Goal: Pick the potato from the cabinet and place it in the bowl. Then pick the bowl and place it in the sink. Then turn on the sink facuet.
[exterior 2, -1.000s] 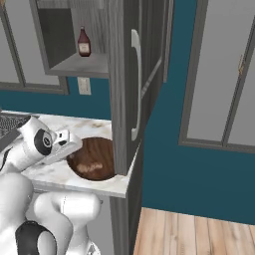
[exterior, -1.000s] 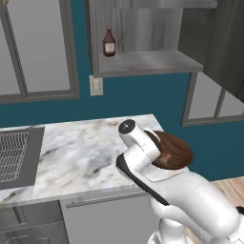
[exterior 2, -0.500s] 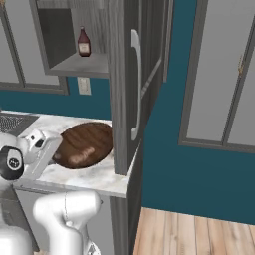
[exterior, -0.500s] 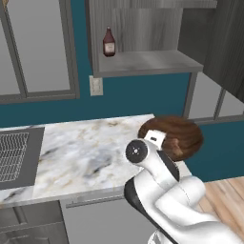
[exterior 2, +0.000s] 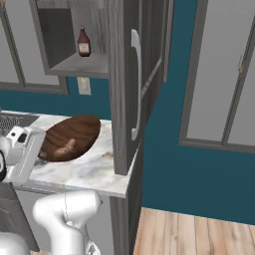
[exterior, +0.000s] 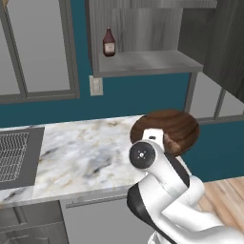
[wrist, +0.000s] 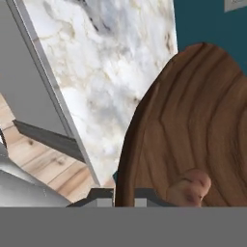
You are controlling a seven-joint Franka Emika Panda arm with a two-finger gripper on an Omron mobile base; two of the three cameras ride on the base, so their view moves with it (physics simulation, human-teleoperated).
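Glossy white rounded arm [exterior: 176, 190], dark joint bands, perhaps a grey cap.

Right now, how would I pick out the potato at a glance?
Find the white-grey marble worktop below the open cabinet. Over its right end a wide dark wooden bowl is held tilted. The potato is the small tan lump inside it, far paler than the bowl's wood.
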